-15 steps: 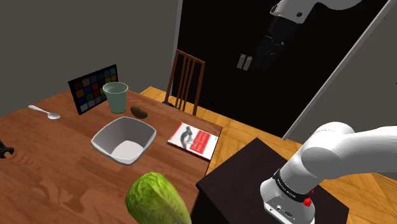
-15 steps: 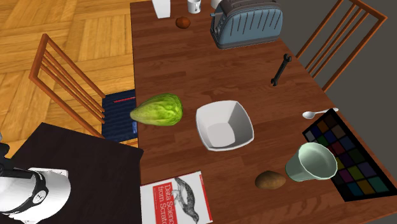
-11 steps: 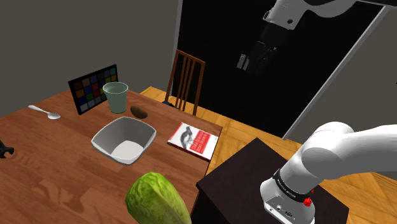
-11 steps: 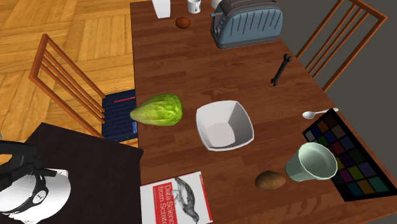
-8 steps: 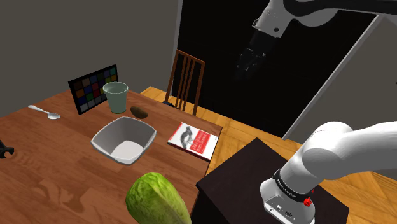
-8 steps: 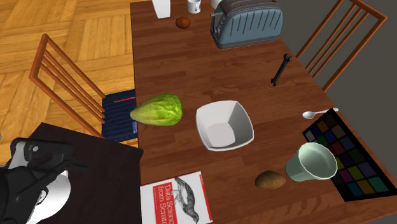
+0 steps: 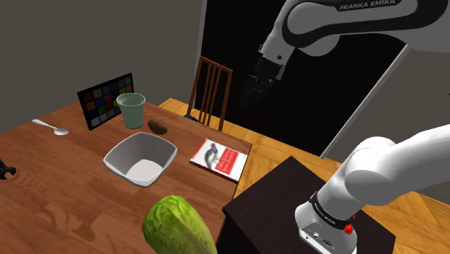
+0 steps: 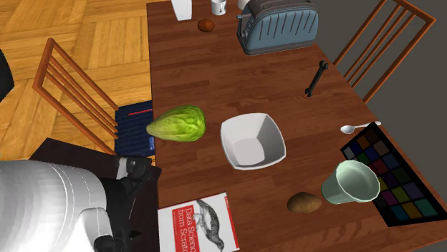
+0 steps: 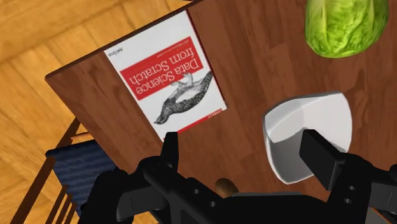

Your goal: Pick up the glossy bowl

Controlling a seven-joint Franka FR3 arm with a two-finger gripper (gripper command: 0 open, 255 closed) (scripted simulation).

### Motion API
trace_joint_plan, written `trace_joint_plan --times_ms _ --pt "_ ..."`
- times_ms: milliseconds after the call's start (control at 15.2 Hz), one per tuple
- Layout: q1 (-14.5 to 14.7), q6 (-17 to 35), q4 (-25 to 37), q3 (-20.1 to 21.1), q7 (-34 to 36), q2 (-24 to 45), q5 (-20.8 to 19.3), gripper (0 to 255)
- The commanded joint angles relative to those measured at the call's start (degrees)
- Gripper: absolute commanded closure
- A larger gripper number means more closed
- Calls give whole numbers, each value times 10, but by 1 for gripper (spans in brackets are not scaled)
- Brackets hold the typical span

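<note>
The glossy white, square-rimmed bowl [image 7: 140, 160] sits upright on the wooden table [image 7: 58, 195] between lettuce [image 7: 177, 227] and cup [image 7: 132, 110]. The gripper [image 9: 243, 145], fingers apart and empty, has swung lower and toward the shoulder view's left since a second ago.

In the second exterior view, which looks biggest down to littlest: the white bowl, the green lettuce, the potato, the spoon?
1. white bowl, largest
2. green lettuce, a little smaller
3. potato
4. spoon, smallest: about as long as the potato, but much thinner
</note>
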Motion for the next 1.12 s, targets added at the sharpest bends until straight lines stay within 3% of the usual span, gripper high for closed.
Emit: trace_joint_plan --times_ms 0,528,1056 --pt "10 39 6 7 -2 42 17 0" --pt "50 169 35 30 -28 197 89 0" --pt "82 262 116 56 -65 366 161 0"
